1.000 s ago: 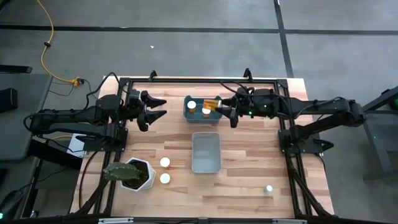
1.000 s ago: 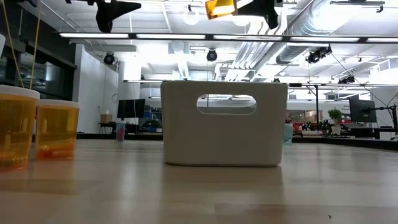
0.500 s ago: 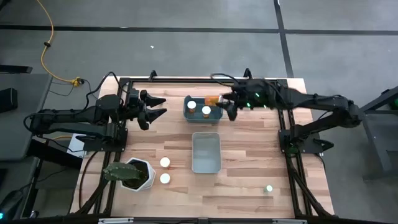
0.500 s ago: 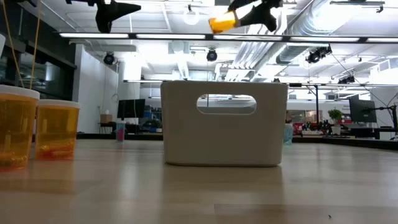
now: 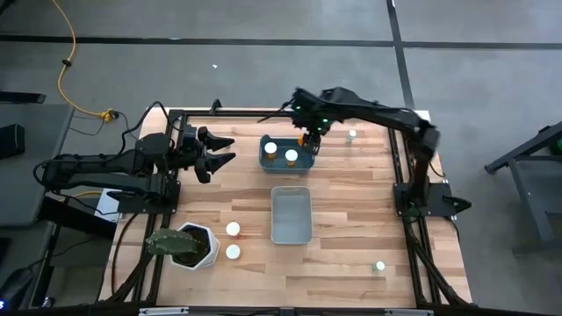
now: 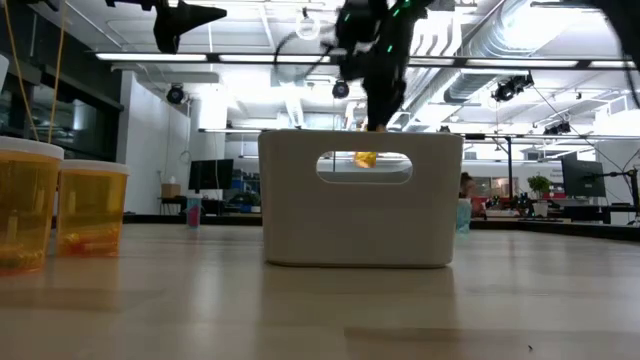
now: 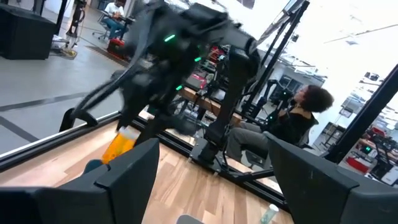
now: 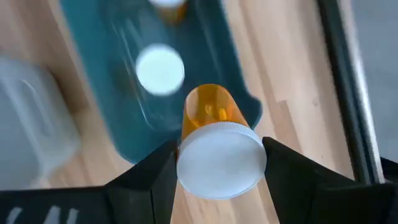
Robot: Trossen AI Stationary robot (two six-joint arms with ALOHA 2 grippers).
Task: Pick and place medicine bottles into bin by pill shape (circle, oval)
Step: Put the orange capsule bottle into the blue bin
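My right gripper (image 5: 309, 144) is shut on an amber medicine bottle (image 8: 209, 111) with a white cap, over the right end of the teal bin (image 5: 277, 163). Two white-capped bottles (image 5: 270, 147) (image 5: 291, 156) stand in that bin. The held bottle shows through the grey bin's handle slot in the low view (image 6: 365, 158). My left gripper (image 5: 225, 151) is open and empty, left of the teal bin. Two more bottles (image 5: 233, 229) (image 5: 233, 252) stand on the table near the front left. My right gripper pinches the bottle's white cap (image 8: 221, 163) between its two fingers (image 8: 155, 177), one on each side. The fingers come from above, pointing down. The bottle hangs below them, amber body down and slightly tilted, over the teal bin's right end (image 8: 239, 109). I cannot tell whether its bottom touches the bin.
A grey bin (image 5: 291, 214) sits in front of the teal one. A white plant pot (image 5: 188, 246) stands at the front left. Small white-capped green bottles stand at the far right (image 5: 352, 135) and front right (image 5: 379, 265). A person (image 7: 301, 118) sits beyond the table.
My right gripper has gone down and slightly toward the table's far edge, and has tipped from level to pointing down. The amber bottle has turned from lying level to hanging body-down over the teal bin's right end.
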